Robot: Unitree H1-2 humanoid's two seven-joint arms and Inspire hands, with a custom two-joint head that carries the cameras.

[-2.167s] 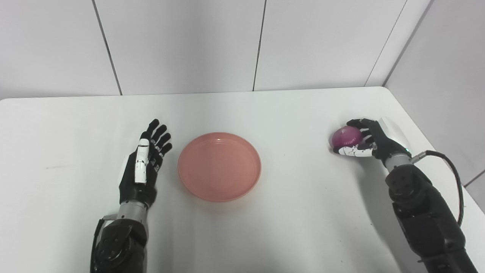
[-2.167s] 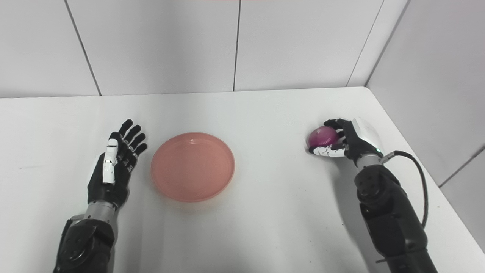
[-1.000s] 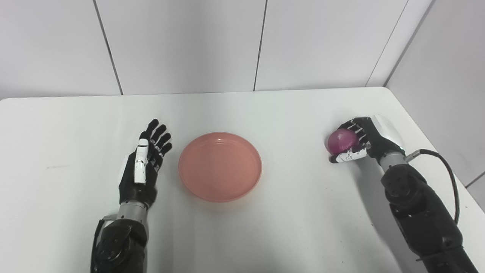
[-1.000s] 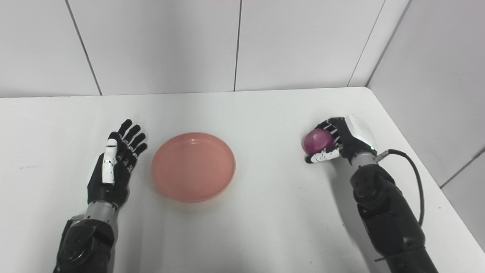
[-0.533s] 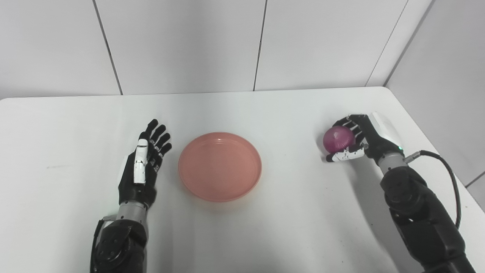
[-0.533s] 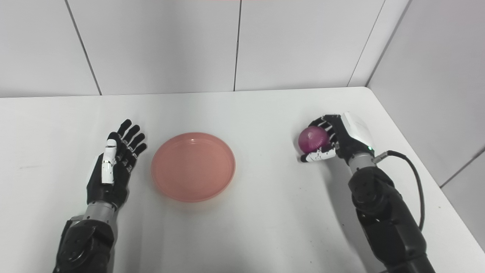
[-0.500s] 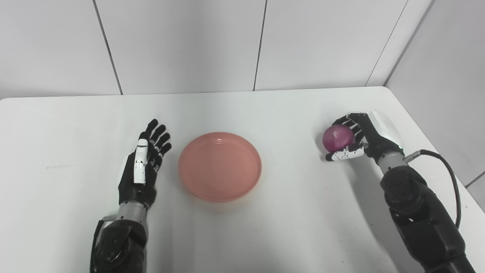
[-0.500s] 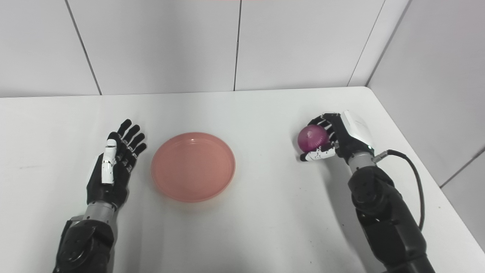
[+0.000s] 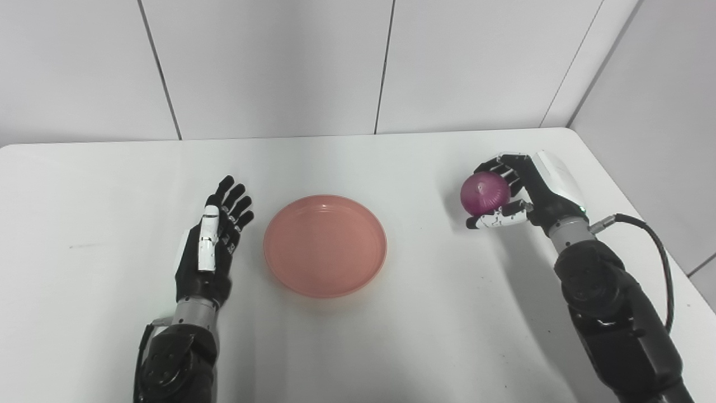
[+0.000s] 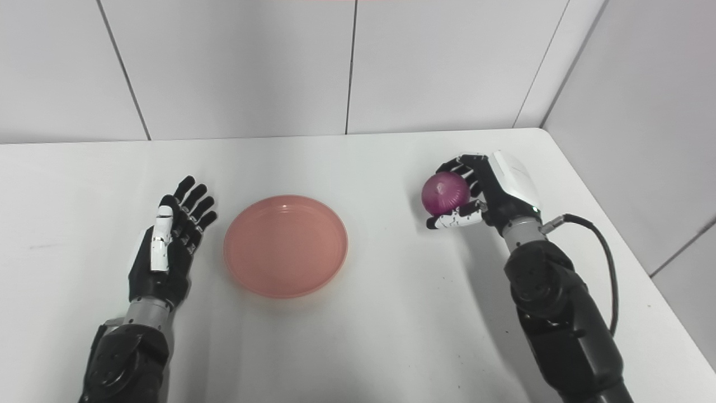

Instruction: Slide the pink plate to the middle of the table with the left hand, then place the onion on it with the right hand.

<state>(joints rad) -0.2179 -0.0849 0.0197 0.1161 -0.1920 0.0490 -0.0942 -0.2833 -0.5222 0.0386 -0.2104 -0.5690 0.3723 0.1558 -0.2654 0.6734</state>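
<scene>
Aloft – right hand (image 9: 528,190) grips onion (image 9: 484,193).

We see an evenly, brightly lit scene under soft overhead light. The matte white table (image 9: 425,330) shows no harsh glare, and only faint grey shadows trail beside the black robot arms. A small highlight glints on the round pink plate (image 10: 285,245). Both views are sharp, with slight wide-angle bending of the wall seams at the edges.

No legible text or labels anywhere.
</scene>
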